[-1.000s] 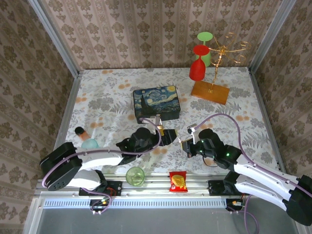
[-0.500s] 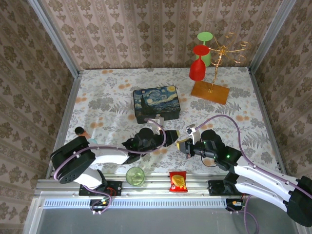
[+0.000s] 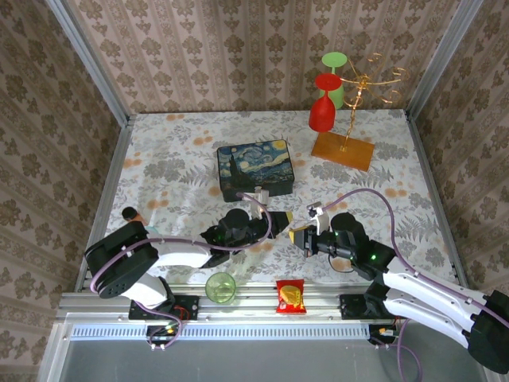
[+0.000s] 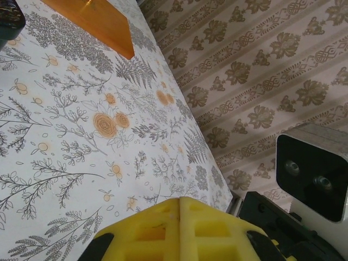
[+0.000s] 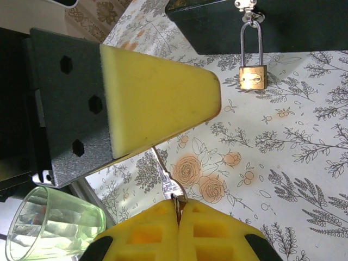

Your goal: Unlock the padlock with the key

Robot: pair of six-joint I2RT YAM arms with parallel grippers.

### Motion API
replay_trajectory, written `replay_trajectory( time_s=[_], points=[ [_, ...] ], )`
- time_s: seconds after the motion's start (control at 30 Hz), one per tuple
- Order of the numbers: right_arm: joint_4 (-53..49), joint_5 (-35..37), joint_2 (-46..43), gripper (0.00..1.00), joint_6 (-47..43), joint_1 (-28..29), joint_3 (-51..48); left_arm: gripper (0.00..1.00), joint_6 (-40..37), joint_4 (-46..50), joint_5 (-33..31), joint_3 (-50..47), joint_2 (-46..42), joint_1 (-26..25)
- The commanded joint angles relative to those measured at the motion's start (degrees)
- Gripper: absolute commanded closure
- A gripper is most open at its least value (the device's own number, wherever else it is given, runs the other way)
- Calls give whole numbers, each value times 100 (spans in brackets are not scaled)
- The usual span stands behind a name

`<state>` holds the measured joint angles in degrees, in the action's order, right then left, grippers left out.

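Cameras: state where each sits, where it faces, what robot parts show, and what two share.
Top external: above and behind the robot, looking down on the table; left arm and right arm show.
Left wrist: low over the table, facing the right wall; left hand shut at bottom.
Right wrist: low, facing the box and hanging padlock; right hand pinches the key.
Shared: top and right wrist both show the padlock.

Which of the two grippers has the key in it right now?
Both: the right gripper's yellow pads are shut on the silvery key, whose blade sticks out between them. The left gripper is closed on the far end of the blade.
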<state>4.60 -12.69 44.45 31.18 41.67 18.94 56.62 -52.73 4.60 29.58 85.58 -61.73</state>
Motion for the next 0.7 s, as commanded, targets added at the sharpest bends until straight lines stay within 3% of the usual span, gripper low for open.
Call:
replay_trajectory(
  time_s=[0.0,0.03,0.07,0.1,0.23,0.27,0.43,0.57,0.67],
  points=[
    [321,9,-70,100,115,-60,-31,100,94,-176,155,138,116,-29],
    [370,-66,-56,100,117,-79,-24,100,118,-183,152,135,117,-36],
    [381,-101,-37,93,108,-89,4,100,128,-192,146,135,105,-35],
    [387,-126,-41,69,116,-97,11,100,138,-225,142,136,95,-32],
    [735,-422,-217,6,271,-286,-149,100,268,-505,38,42,17,-14],
    [884,-526,-263,0,333,-343,-207,100,296,-558,20,22,0,-6],
    [1921,-1250,-241,0,817,-765,-476,100,379,-756,41,30,-72,37],
    [3054,-1703,32,7,1251,-923,-658,100,549,-985,46,7,-86,56],
    [4043,-1928,338,24,1651,-965,-819,100,500,-949,-60,-1,-170,48]
  ],
)
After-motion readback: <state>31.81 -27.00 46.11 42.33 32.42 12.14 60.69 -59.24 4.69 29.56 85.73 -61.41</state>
